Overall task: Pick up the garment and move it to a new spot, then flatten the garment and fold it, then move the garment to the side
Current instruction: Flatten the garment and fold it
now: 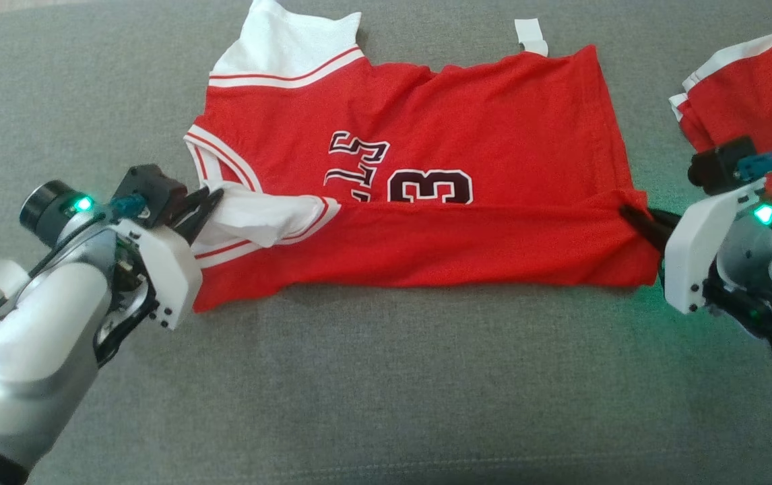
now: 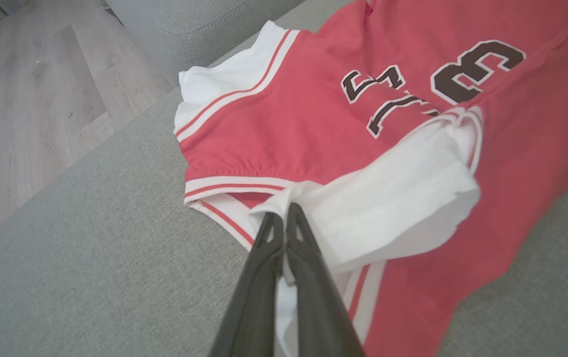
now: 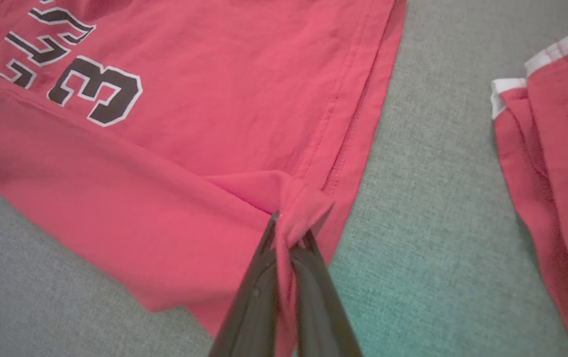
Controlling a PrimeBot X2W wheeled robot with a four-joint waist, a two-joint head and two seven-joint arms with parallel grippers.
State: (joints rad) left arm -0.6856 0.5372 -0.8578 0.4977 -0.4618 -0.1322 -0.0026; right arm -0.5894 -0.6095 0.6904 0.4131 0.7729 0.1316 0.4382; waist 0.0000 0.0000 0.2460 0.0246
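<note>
Garment: a red sleeveless jersey [image 1: 494,121] with white trim and a dark number 3. It lies spread on the grey cushion [image 1: 386,391] in the middle of the head view, the armhole end toward the robot's left and the hem end toward its right.
Fold: the near long side of the jersey is turned up over the middle. The edge of this turned part runs across from one gripper to the other and covers the lower part of the number.
Left gripper [image 1: 214,197]: the two dark fingers are pressed together and pinch the white fabric at the armhole end of the jersey. A white flap, the inner side of the cloth, is turned out just beside the fingers.
Right gripper [image 1: 630,214]: the fingers are pressed together and hold a small bunch of red cloth at the hem corner, which is a little gathered there.
Tag: a small white tag [image 1: 531,37] sticks out at the far edge of the jersey.
Second garment: another red cloth with white trim [image 1: 756,87] lies at the far right, apart from the jersey, with bare cushion between them.
Floor: in the left wrist view a pale wooden floor [image 2: 26,109] is seen beyond the cushion edge.
</note>
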